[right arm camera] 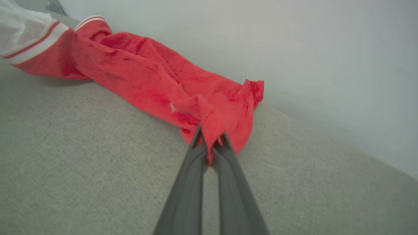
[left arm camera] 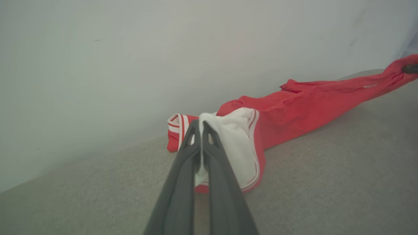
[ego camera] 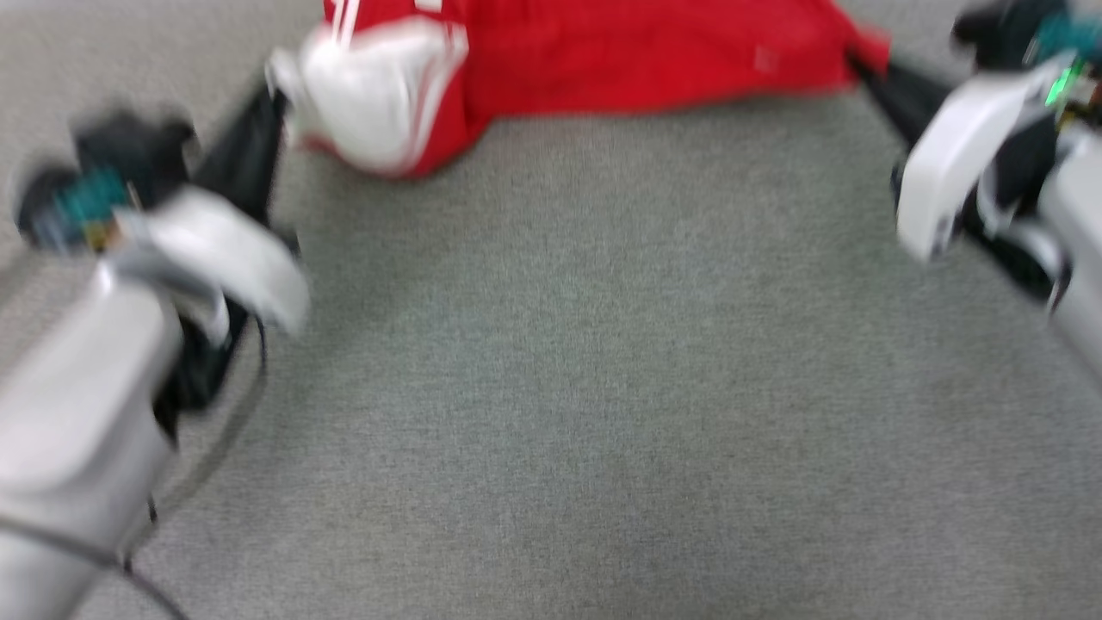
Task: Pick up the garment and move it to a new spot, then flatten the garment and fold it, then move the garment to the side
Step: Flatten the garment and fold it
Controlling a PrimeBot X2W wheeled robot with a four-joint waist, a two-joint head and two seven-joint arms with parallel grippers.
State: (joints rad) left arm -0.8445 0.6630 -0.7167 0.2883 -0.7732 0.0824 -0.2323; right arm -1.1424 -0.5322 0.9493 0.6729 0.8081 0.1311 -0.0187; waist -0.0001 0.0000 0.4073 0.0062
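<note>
**Desk:** Where is the garment point(ego camera: 654, 60) lying?

**Field:** Stretched along the top of the head view on the grey surface point(ego camera: 560, 387). Your left gripper point(left arm camera: 200, 124) is pinching its white sleeve at upper left, and your right gripper point(right arm camera: 211, 137) is pinching a red corner at upper right.

**Desk:** Which step?

**Field:** Flattening, it seems; the next move is calling for an even, low pull.

I'm looking at a counter point(ego camera: 551, 387) covered in grey, finely woven cloth, flecked and even in tone, though blurred in my head view. Behind the counter a plain pale wall point(left arm camera: 130, 49) rises straight from its far edge, bare and off-white. The light on the counter is soft and diffuse, with only faint shadows.
</note>
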